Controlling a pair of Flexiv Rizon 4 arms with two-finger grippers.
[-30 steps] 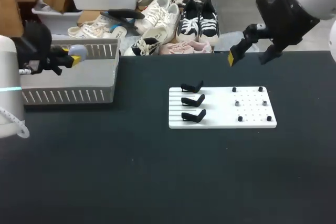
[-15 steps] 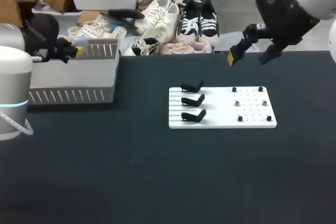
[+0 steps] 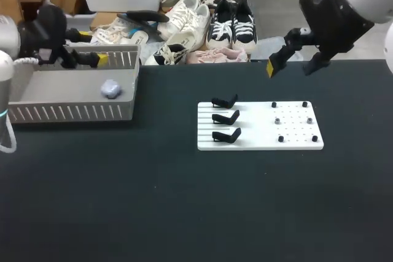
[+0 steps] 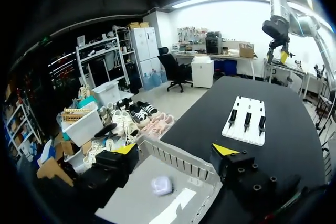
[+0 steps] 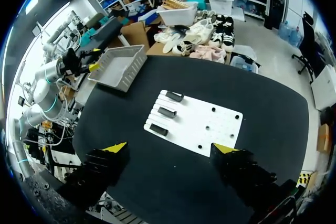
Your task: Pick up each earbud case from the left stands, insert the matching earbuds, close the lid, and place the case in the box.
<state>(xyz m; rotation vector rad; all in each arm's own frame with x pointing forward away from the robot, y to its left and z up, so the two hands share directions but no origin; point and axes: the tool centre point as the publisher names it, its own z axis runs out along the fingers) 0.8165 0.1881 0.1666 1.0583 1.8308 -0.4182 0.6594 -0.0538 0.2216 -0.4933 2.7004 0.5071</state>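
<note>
A wide bench with a matte black top takes up nearly the whole scene, its surface plain and dark from edge to edge. On it, to the right of the middle and nearer the far edge, a white rectangular board lies flat, its long sides square with the bench's far edge. Fine parallel grooves run across one half of the board. The other half is dotted with rows of tiny holes; four short black studs stand at that half's corners, and two small grey studs sit between them, side by side and apart. The wrist cameras show the same board pale against the bench.
</note>
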